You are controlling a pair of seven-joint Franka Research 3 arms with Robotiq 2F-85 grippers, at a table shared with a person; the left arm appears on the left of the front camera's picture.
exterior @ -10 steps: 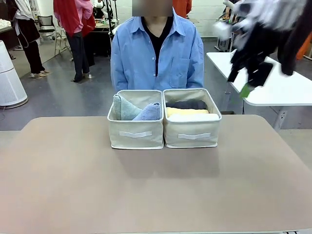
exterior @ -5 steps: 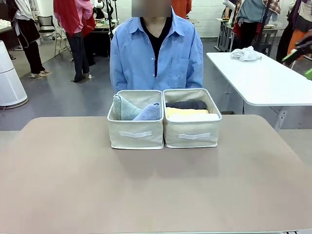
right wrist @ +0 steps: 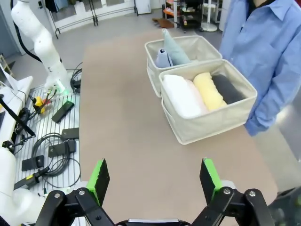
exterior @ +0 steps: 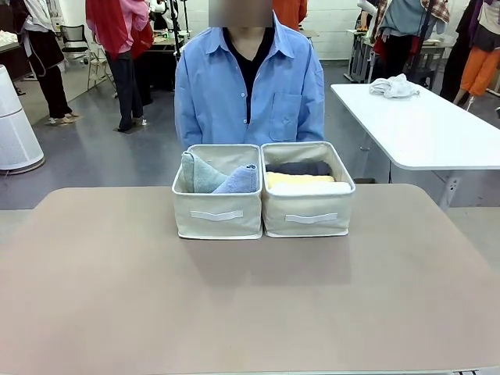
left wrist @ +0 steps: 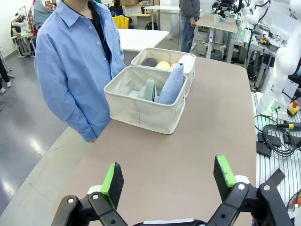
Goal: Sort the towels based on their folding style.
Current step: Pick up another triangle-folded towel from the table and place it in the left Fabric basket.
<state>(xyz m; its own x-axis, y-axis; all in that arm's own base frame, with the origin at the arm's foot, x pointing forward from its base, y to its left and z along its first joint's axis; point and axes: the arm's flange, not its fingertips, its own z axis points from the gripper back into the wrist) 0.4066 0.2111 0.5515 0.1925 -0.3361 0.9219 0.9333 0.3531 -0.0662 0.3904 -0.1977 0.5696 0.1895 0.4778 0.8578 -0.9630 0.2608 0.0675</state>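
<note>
Two beige baskets side by side, far-centre on surface (exterior: 250,312), touching. Left basket (exterior: 217,212): grey-green cone (exterior: 200,173) + pale blue cone (exterior: 239,181), both upright, leaning together. Right basket (exterior: 309,212): dark grey roll (exterior: 300,168) farthest, then yellow roll (exterior: 298,179), white roll (exterior: 309,188) nearest; pink roll (right wrist: 196,96) between white & yellow. Left gripper (left wrist: 169,175) jaws wide, holding nothing, high at surface's left end. Right gripper (right wrist: 155,178) jaws wide, empty.

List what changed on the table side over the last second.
The right arm, a blur at the front view's upper right a second ago, swung out of it toward the right. Both baskets, the cone towels and the rolled towels stayed put.
</note>
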